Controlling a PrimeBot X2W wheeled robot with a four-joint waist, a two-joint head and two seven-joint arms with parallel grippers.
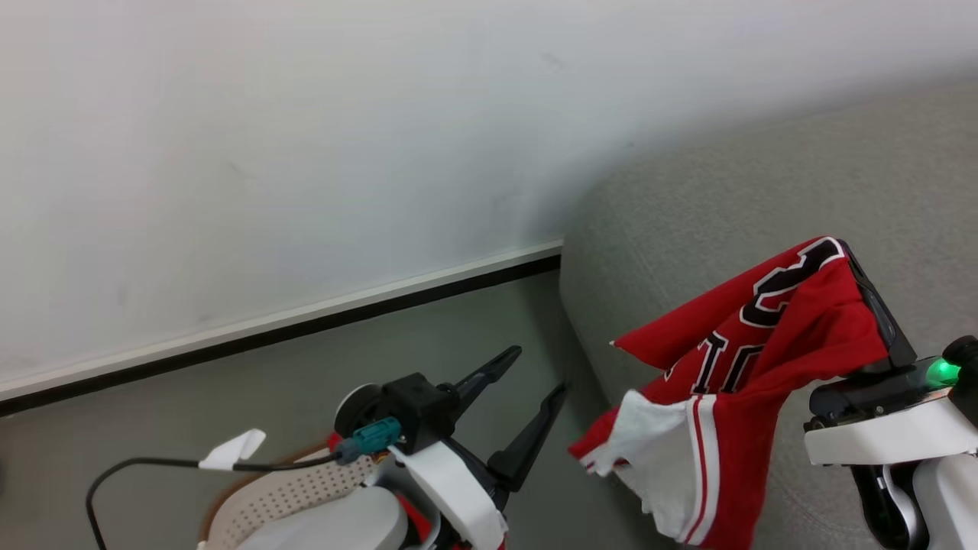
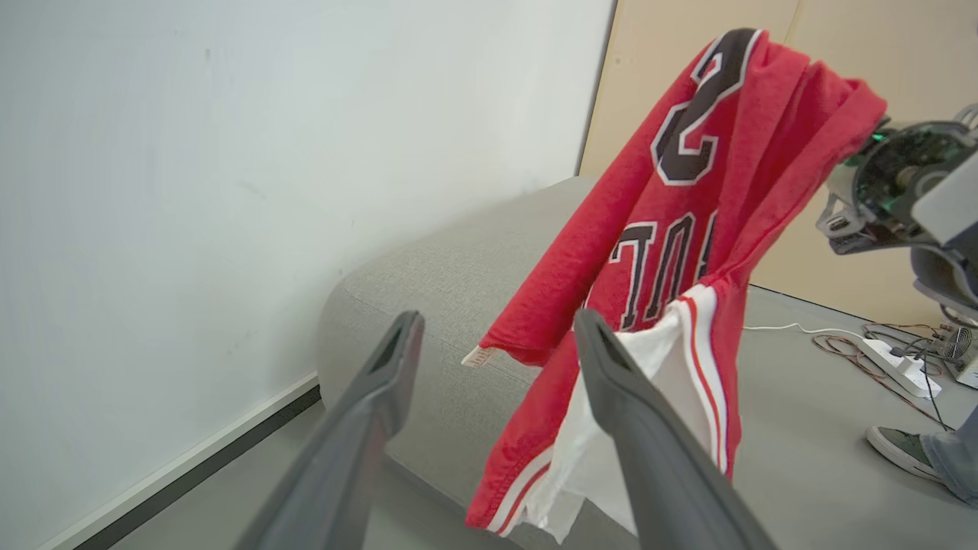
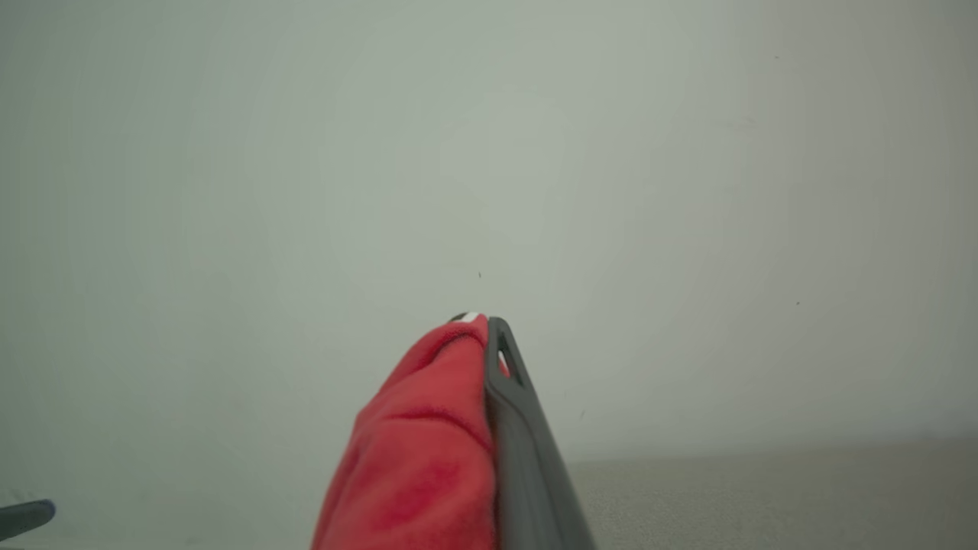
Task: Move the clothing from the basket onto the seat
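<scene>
Clothing (image 1: 764, 359) is clamped in the right hand (image 1: 843, 249) in the head view, hung before the seat (image 1: 764, 191); the left hand (image 1: 539, 370) is spread apart, empty, just beside it. Left wrist view: clothing (image 2: 672, 229) is hung just beyond the spread left hand (image 2: 500, 321). Right wrist view: clothing (image 3: 428, 443) is pinched at the tip of the right hand (image 3: 485, 325).

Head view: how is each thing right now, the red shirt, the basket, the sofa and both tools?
left tool: open, holding nothing.
right tool: shut on the clothing.
clothing: bunched, dangling in the air by the seat.
basket: partly hidden under the left arm.
seat: clothing not yet laid on it.
</scene>
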